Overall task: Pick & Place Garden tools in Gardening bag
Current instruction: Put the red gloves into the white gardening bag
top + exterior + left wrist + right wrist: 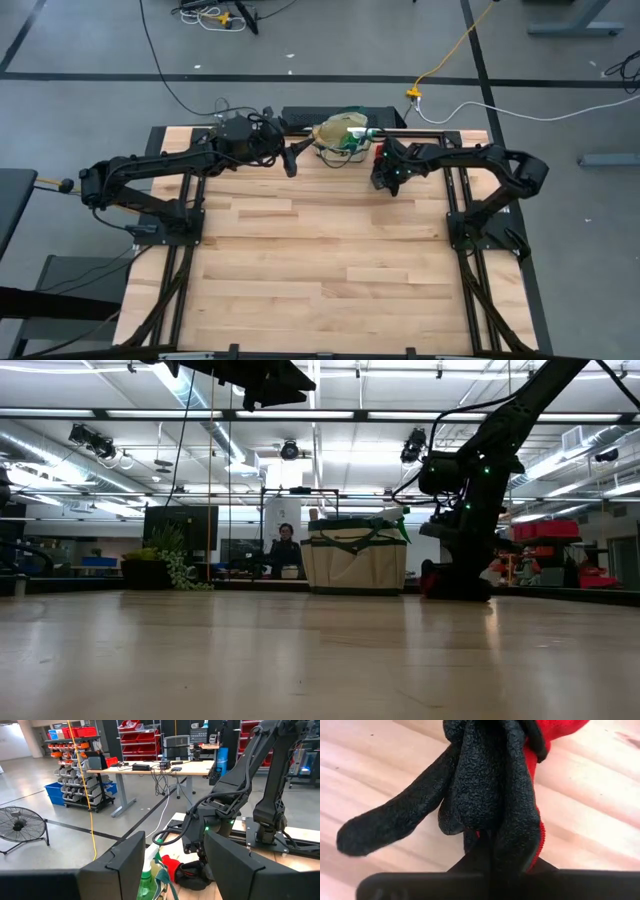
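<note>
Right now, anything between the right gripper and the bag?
High view: only a short strip of bare table separates the bag from the right gripper, which is shut on the glove beside it.

You are in a large industrial lab or workshop. Your butcher-block table (330, 250) stands on a grey concrete floor (90, 40) crossed by cables (455, 45). Around you are metal shelves with red storage bins (137, 740), blue crates (55, 792), a floor fan (20, 827) and a height-adjustable desk (150, 770) loaded with electronics. Overhead run exposed ducts (60, 445) and strip lights (90, 370)
</note>
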Controlling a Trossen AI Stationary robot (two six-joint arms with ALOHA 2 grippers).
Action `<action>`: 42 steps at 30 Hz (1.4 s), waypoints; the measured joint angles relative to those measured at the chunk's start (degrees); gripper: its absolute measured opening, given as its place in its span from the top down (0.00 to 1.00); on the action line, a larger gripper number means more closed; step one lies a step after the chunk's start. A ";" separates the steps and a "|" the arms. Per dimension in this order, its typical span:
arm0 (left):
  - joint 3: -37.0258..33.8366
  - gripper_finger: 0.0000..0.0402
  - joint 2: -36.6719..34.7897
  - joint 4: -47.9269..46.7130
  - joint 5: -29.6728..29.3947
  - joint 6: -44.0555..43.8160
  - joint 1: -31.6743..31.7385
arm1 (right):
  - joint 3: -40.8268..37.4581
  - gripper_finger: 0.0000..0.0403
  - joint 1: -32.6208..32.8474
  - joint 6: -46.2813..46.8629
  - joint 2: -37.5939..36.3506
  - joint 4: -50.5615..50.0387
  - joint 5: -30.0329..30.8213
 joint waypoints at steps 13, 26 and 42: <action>0.00 0.48 0.00 0.02 0.02 -0.02 -0.01 | -0.04 0.97 0.01 0.72 -6.55 -4.76 0.18; 0.00 0.48 0.00 0.02 0.02 -0.03 -0.04 | -0.04 0.98 0.00 2.99 -19.71 -11.75 1.55; 0.00 0.48 0.00 0.09 0.02 0.00 -0.04 | -0.04 0.98 0.04 3.04 -31.26 -12.13 -2.46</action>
